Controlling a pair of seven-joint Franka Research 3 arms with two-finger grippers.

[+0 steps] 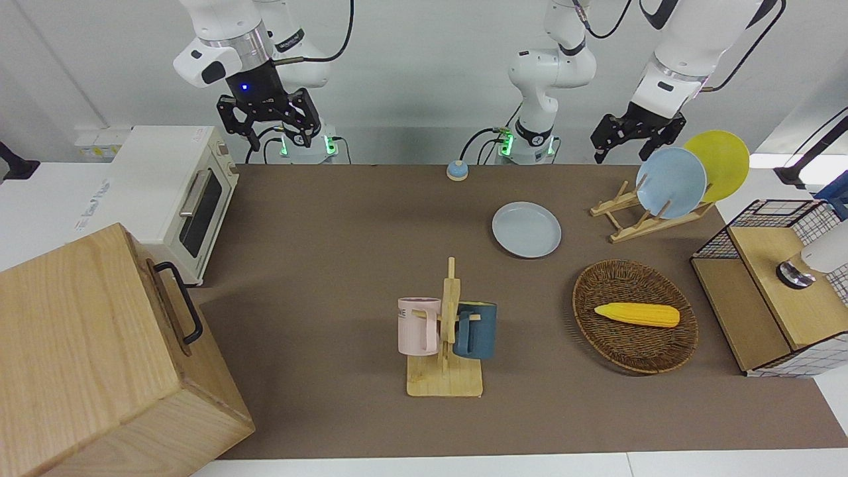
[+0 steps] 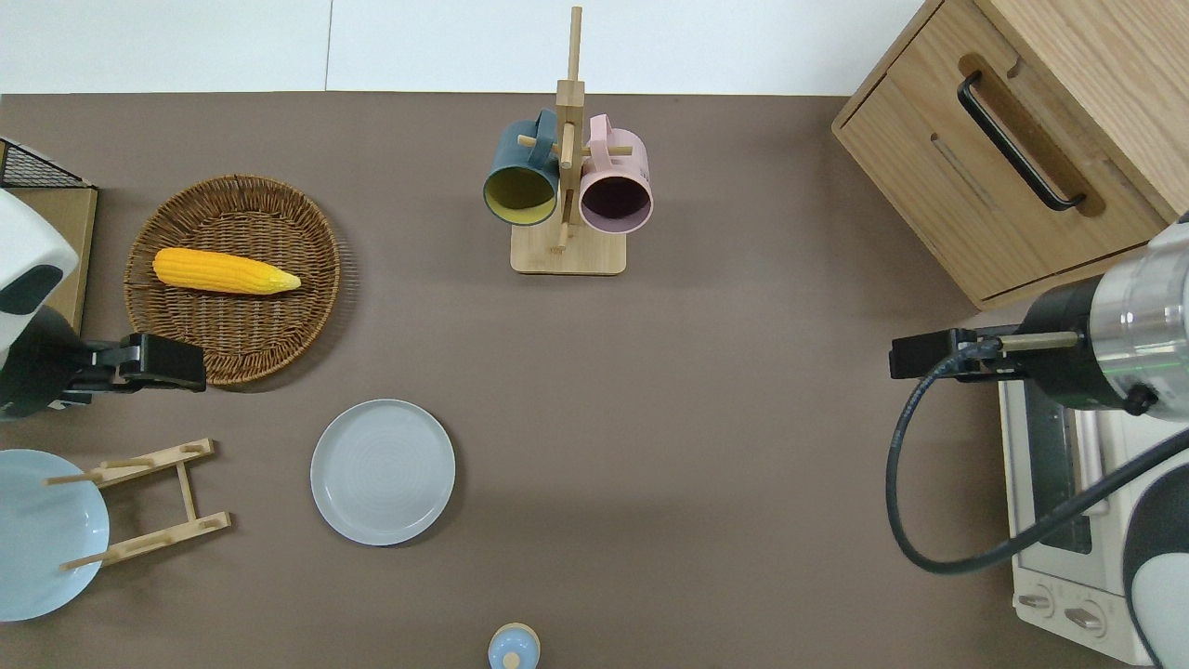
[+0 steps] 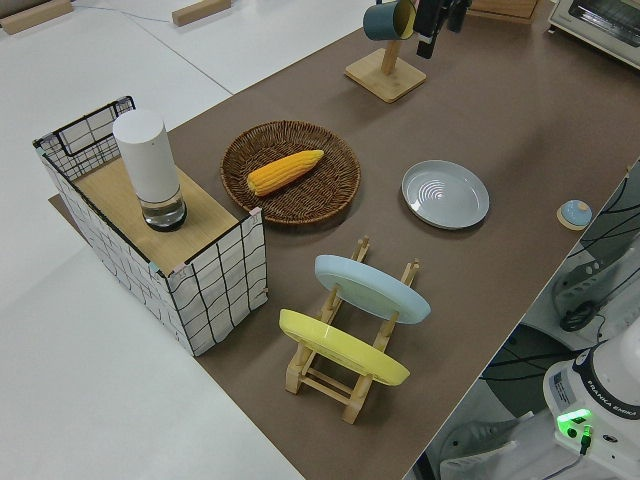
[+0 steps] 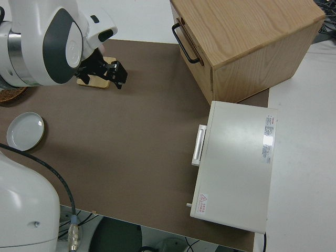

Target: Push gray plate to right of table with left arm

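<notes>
Gray plate (image 2: 383,471): lies flat on the surface (image 2: 706,390), rim up, toward the left arm's end; being round, I can give it no long axis or heading. Nothing touches it.

Wooden plate rack (image 2: 149,502): just beside the plate, toward the left arm's end. It holds a bluer plate (image 1: 670,182) and a yellow plate (image 1: 719,164) on edge; my overhead view cuts the bluer one at the frame edge and omits the yellow one.

Wicker basket (image 2: 279,307) with a corn cob (image 2: 223,270): farther from the robots than the plate.

Small blue knob (image 2: 513,648): at the robots' edge, partly cut off in the overhead view.

Left tool (image 2: 172,361): raised over the basket's near rim, holding nothing. Its fingers are fully parted.

Right arm: parked; its tool (image 1: 268,119) empty, fingers spread.
</notes>
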